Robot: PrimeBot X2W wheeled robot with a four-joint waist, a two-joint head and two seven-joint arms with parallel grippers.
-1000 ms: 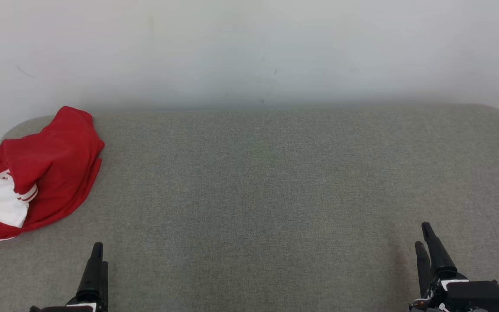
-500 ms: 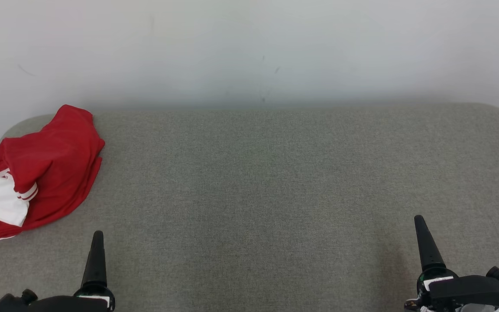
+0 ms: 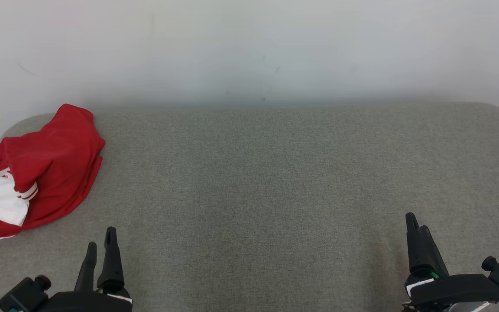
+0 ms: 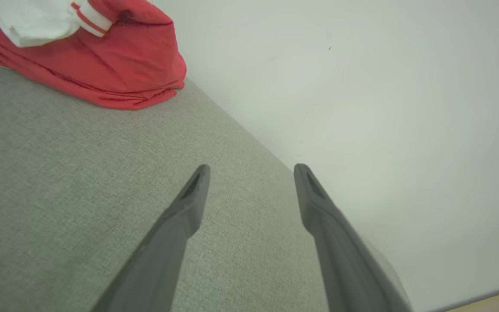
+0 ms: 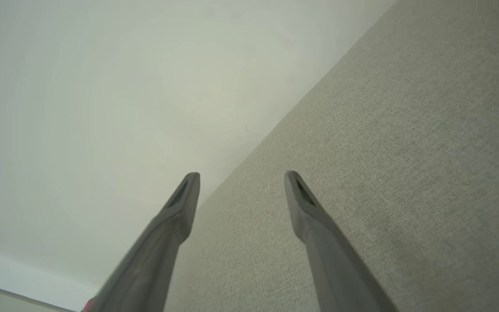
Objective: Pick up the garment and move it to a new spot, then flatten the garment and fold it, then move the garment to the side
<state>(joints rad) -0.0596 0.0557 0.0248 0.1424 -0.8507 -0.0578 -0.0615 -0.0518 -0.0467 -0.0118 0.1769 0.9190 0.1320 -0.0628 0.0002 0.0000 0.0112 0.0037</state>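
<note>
The garment (image 3: 41,169) is a crumpled red top with white panels and stripes, lying at the far left end of the grey table (image 3: 267,182). In the left wrist view the garment (image 4: 115,65) sits at the upper left, well ahead of the fingers. My left gripper (image 3: 101,238) hovers near the table's front left edge, open with nothing in it, a short way right of and nearer than the garment. Over the front right of the table my right gripper (image 3: 417,223) is open and holds nothing. Its own view shows the right gripper (image 5: 241,175) with its fingers spread over bare cloth.
A plain white wall (image 3: 249,47) rises directly behind the table's far edge. The table (image 5: 383,130) has rounded corners and a grey fabric top.
Both wrists have rolled, so each gripper now shows two fingers where one showed half a second ago. The garment has stayed put.
</note>
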